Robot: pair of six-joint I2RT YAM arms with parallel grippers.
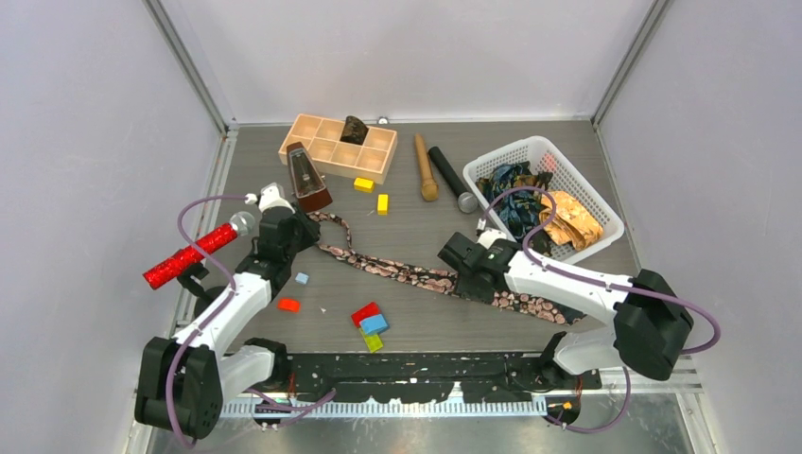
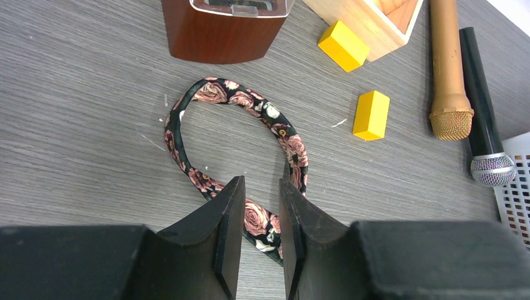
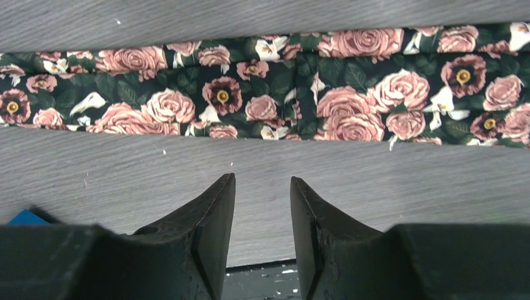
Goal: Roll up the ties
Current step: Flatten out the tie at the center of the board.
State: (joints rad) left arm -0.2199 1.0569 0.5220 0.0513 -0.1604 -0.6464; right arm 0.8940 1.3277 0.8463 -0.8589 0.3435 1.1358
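Note:
A black tie with pink roses (image 1: 407, 272) lies slantwise across the table. Its narrow end curls into a loop standing on edge (image 2: 240, 100). My left gripper (image 1: 298, 230) hangs over that end. Its jaws are a narrow gap apart (image 2: 261, 182), and the tie lies on the table under the gap. My right gripper (image 1: 470, 274) is open and empty (image 3: 262, 180), just short of the tie's wide flat part (image 3: 275, 100). A blue-teal tie (image 1: 511, 192) and a golden-orange tie (image 1: 572, 223) lie in the white basket (image 1: 605, 201). A dark brown tie (image 1: 355, 130) sits in the wooden tray (image 1: 322, 151).
A brown metronome (image 1: 307, 177) lies on its back close behind the loop. Two yellow blocks (image 2: 370, 115), a wood-coloured microphone (image 1: 426, 168) and a black microphone (image 1: 452, 178) lie behind the tie. A red glittery microphone (image 1: 189, 255) is at the left. Coloured blocks (image 1: 369, 322) lie in front.

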